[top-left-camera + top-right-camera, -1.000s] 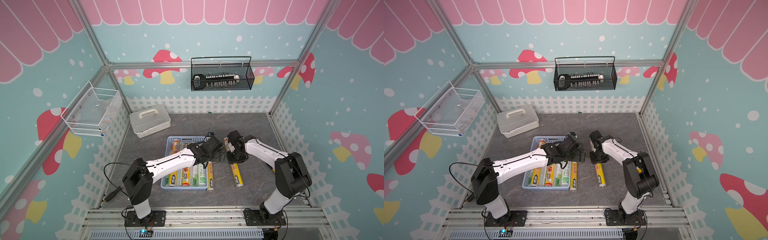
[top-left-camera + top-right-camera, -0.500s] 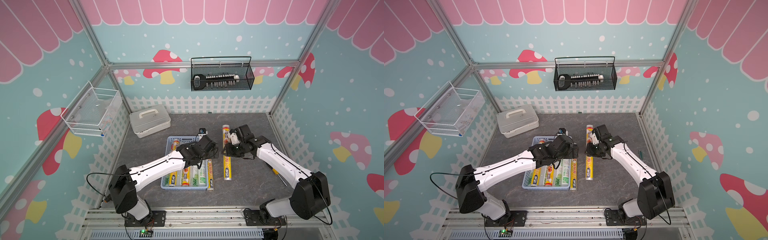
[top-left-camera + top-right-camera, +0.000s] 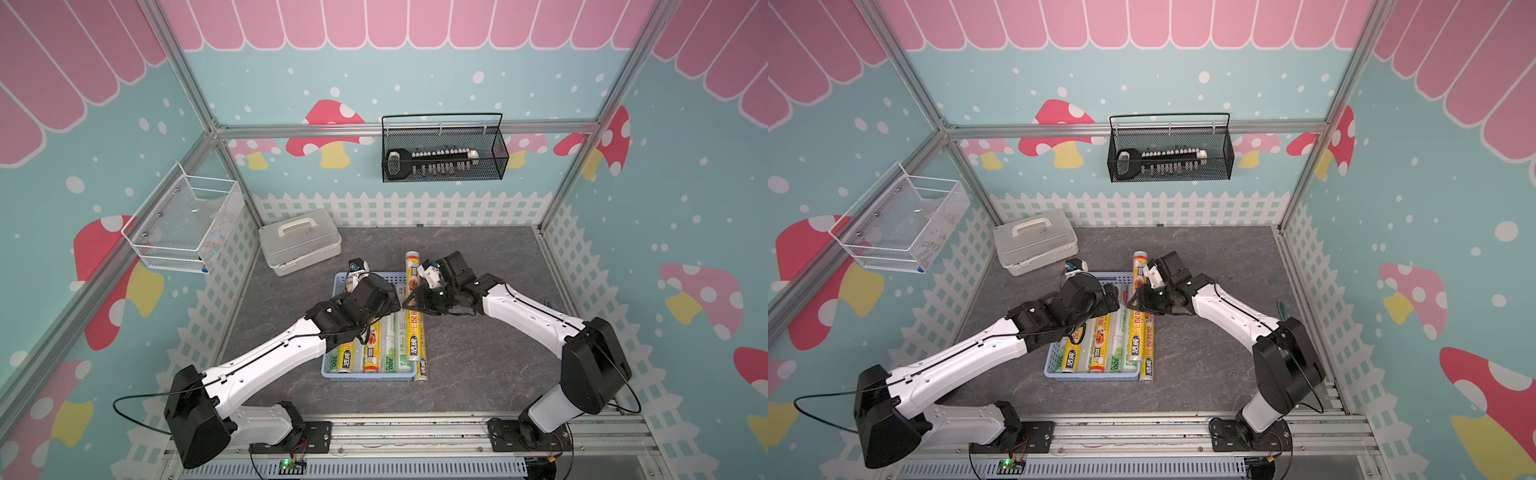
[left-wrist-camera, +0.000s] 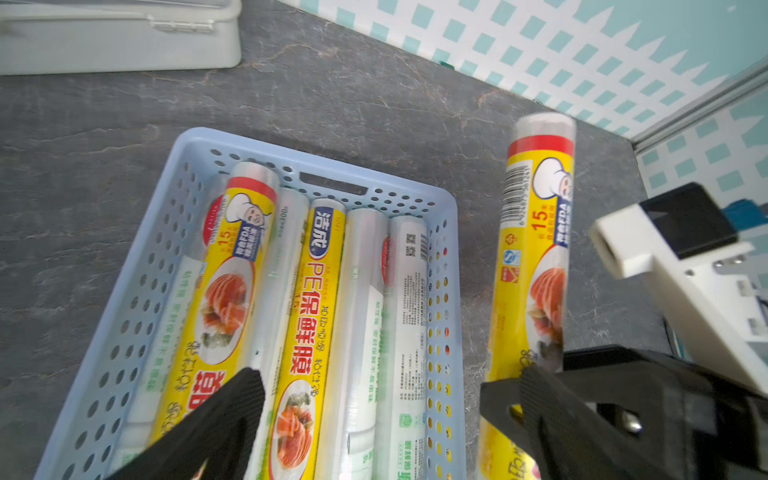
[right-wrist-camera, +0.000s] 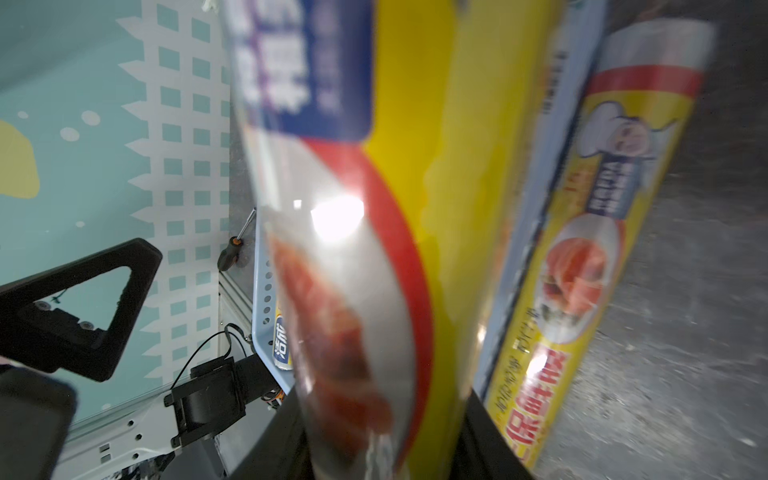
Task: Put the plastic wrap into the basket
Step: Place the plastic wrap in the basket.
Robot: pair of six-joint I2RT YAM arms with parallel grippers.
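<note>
The basket (image 3: 365, 377) (image 3: 1092, 376) (image 4: 124, 299) (image 5: 259, 291) is a light blue slotted tray in mid-table, with several rolls of plastic wrap (image 3: 374, 345) (image 4: 307, 311) lying in it. My right gripper (image 3: 415, 301) (image 3: 1136, 301) (image 5: 382, 415) is shut on a yellow roll (image 3: 412, 270) (image 3: 1138, 266) (image 4: 536, 249) (image 5: 374, 166). It holds that roll raised along the basket's right rim. Another yellow roll (image 3: 422, 372) (image 3: 1147, 368) (image 5: 582, 249) lies on the table against that side. My left gripper (image 3: 397, 303) (image 3: 1115, 299) (image 4: 368, 386) hangs open over the basket, holding nothing.
A grey lidded box (image 3: 299, 245) stands at the back left. A black wire basket (image 3: 442, 153) hangs on the back wall and a white one (image 3: 183, 224) on the left wall. A small screwdriver (image 5: 232, 253) lies by the fence. The two grippers are close together.
My right gripper has risen from the table with the yellow roll and carried it left to the basket's right rim. The left arm has drawn back a little over the basket.
</note>
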